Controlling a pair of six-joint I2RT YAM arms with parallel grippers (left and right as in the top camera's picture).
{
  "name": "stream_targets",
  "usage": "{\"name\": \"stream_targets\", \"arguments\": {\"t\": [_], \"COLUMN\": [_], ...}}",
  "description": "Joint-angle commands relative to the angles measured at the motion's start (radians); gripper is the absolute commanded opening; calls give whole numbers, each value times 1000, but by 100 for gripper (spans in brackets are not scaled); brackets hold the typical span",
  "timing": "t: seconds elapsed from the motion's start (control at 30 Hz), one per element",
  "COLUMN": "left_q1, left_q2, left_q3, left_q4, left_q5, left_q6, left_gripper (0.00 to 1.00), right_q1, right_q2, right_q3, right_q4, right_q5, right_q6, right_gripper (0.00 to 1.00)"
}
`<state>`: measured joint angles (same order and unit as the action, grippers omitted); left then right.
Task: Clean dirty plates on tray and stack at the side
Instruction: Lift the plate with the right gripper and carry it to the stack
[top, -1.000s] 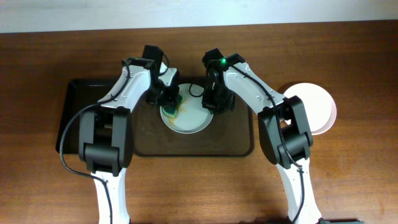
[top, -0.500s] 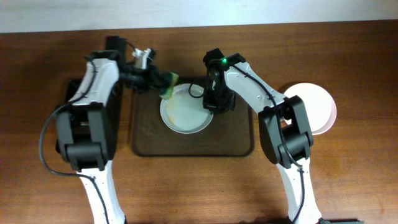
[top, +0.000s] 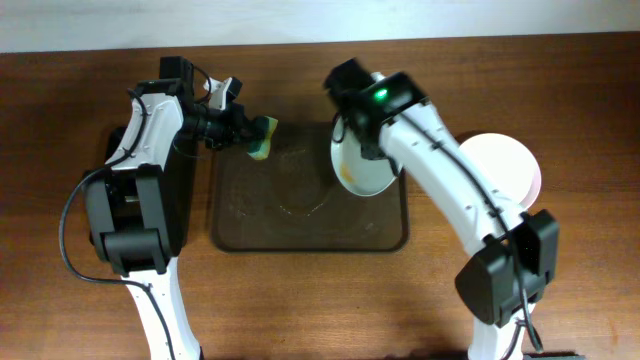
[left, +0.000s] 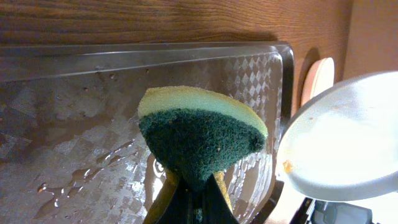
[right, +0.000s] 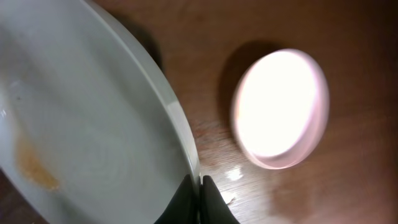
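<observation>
**A:** Plates: how many do you count?

**B:** Two for certain. One pale plate (top: 365, 165) hangs tilted over the far right part of the brown tray (top: 300, 232), which sits mid-table toward the far edge. One whitish plate (top: 500, 168) with a pinkish rim lies flat on the wood near the right edge. Whether another lies under it, I cannot tell.

**A:** Any dirt?

**B:** One orange-brown smear (right: 34, 168) on the pale plate.

**A:** And the tools?

**B:** The right gripper (right: 199, 190) is pinched tight on the pale plate's rim. The left gripper (left: 193, 196), jaws nearly together, clamps one green-and-yellow sponge (left: 199, 140) above the tray's far left corner, apart from the pale plate. Water beads on the tray floor there.
</observation>
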<state>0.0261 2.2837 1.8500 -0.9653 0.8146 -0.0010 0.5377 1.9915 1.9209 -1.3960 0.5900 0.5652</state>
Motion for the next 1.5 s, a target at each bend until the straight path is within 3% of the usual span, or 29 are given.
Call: {"name": "stream_targets", "arguments": {"t": [0.0, 0.17, 0.27, 0.43, 0.57, 0.63, 0.83, 0.97, 1.27, 1.47], "left_q1": [-6, -6, -6, -6, -6, -6, -6, -6, -7, -7], "left_q2": [7, 7, 7, 7, 7, 7, 7, 7, 7, 7], "left_q3": [17, 17, 17, 17, 17, 17, 17, 17, 17, 17], "left_q4": [-4, -6, -6, -6, -6, -6, -5, -6, -9, -9], "left_q5": [-12, -12, -12, -12, -31, -31, -31, -56, -83, -107], "left_q6": [-6, -6, -6, -6, -6, -6, -6, -6, -6, -6], "left_gripper": [1, 1, 1, 1, 1, 1, 1, 1, 1, 1], "right_q1": [124, 265, 291, 292, 248, 179, -10, -170, -695, -848], "right_q2": [-7, -6, -6, -6, -7, -7, -7, -18, -73, -73], "right_q3": [0, 0, 0, 0, 0, 0, 0, 0, -26, -214], "right_q4": [-37, -169, -190, -190, -186, -175, 50, 73, -20, 34], "right_q5": [357, 610, 664, 655, 440, 264, -269, -507, -513, -416], "right_q6": [138, 311, 337, 381, 465, 457, 22, -77, -104, -85], "right_gripper": [4, 4, 4, 4, 4, 4, 4, 4, 4, 4]}}
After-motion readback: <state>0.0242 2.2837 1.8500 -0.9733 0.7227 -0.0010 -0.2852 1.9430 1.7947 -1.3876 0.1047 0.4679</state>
